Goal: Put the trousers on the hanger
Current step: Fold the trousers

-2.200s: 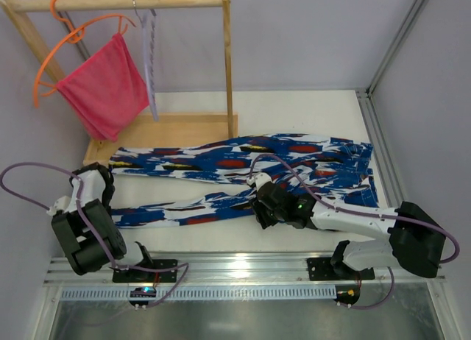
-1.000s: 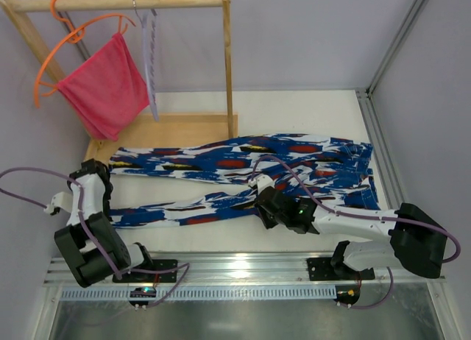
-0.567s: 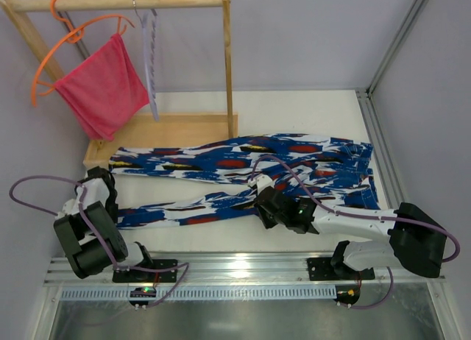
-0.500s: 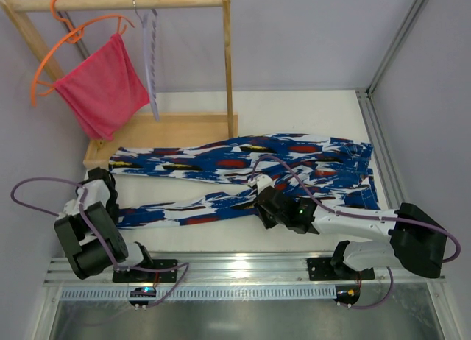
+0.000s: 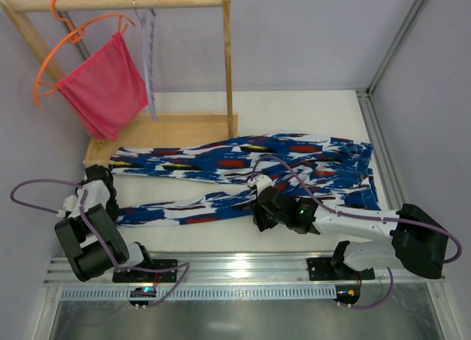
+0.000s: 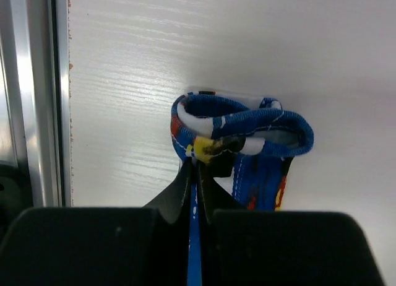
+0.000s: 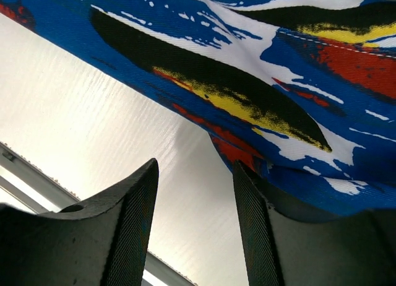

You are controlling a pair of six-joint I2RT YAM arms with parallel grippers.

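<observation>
My 2 arms stand on the metal rail (image 5: 243, 268) along the bottom of the top view. At the lower left of that view my left claw (image 6: 195, 174) is pinched fully together on the hem end of the trousers (image 5: 243, 160). In my left wrist view a thin blue edge of the cloth runs between the 2 fingers (image 6: 173, 199), and past their tips the hem bunches into a small loop over the white table (image 5: 309, 108).

My right claw (image 7: 195, 168) sits at the lower middle of the top view, at the near edge of the trousers. Its jaws stand apart with bare table between them, and it grips nothing. The printed cloth's edge lies just past the fingertips and comes down to the tip of the right-hand one; I cannot tell whether it touches.

The trousers lie flat across the middle of the frame, waist toward the right and 2 legs running left, with a wedge of table between the legs. The farther leg ends just beside the wooden base (image 5: 162, 130) of the rack.

At the upper left, the hanger (image 5: 149, 60) hangs by its metal hook from the wooden bar (image 5: 125, 1), well apart from the trousers. Left of it on the same bar hangs an orange hanger (image 5: 73, 38) carrying a pink-red cloth (image 5: 103, 90).
</observation>
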